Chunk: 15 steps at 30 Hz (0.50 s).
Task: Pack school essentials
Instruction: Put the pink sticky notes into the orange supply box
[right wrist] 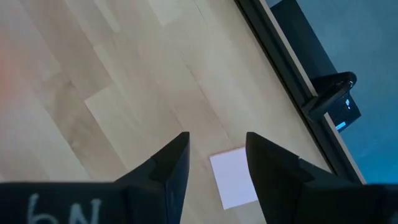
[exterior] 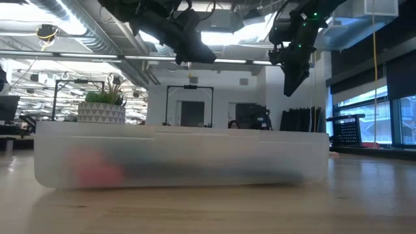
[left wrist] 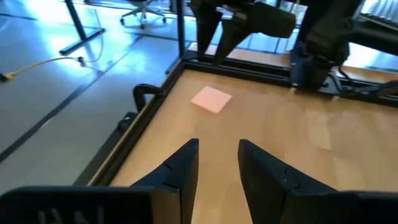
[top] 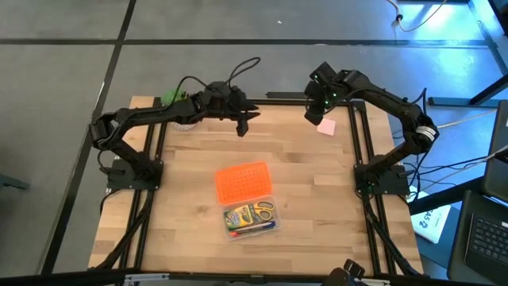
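The wooden desk [top: 190, 183] carries everything, and both arms reach over its far half. The left arm stretches from the left side toward the middle of the far edge, and the left end effector [top: 244, 123] hangs above the bare wood there, holding nothing. In the left wrist view its two dark fingers [left wrist: 180, 171] stand apart with an empty gap between them. The right arm bends in from the right side, and the right end effector [top: 314, 111] hovers over the far right corner. Its fingers [right wrist: 171, 165] are also apart and empty.

Near the front middle of the desk lies the clear case [top: 250, 216]. The orange perforated lid [top: 243, 182] rests just behind it, touching or overlapping its far edge. Inside the case I can see the yellow-handled scissors [top: 263, 210], the green-and-yellow crayon box [top: 236, 218] beside them, and thin pencils [top: 254, 228] along the front wall. In the low view the case is only a blurred pale wall across the picture.

The pink note pad [top: 326, 126] lies flat on the desk in the far right corner, just beside the right end effector and below it, well apart from the case. A green potted plant [top: 173, 100] stands at the far left edge, partly hidden behind the left arm.
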Each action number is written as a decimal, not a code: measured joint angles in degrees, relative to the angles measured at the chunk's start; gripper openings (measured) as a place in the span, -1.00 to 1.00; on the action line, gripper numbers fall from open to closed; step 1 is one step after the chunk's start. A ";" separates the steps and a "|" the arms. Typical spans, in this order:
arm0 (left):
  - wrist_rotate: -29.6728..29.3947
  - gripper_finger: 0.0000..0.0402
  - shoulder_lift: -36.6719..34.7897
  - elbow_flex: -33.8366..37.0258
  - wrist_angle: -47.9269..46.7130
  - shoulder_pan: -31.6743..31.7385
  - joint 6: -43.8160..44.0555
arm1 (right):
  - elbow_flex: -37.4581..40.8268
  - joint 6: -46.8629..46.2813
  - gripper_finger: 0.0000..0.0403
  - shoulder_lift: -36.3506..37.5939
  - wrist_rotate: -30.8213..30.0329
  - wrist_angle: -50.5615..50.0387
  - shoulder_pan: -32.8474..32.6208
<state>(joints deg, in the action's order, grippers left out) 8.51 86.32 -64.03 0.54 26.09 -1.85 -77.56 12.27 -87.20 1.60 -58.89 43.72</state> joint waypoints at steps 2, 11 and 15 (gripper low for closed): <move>-1.09 -0.47 0.00 0.00 -0.02 0.00 0.00 | 0.00 0.00 -0.21 0.00 0.00 0.02 0.00; -2.45 -0.47 0.00 0.00 -0.02 -0.02 0.04 | 0.00 -4.11 -0.21 0.00 -0.94 -0.08 0.02; -2.47 -0.47 0.00 0.00 -0.02 -0.01 0.07 | 0.00 -6.58 -0.21 -0.02 -9.41 -0.58 0.04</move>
<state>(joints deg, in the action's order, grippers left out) 6.04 86.32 -64.03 0.51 26.07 -1.78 -77.56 5.69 -87.22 -7.81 -59.47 43.77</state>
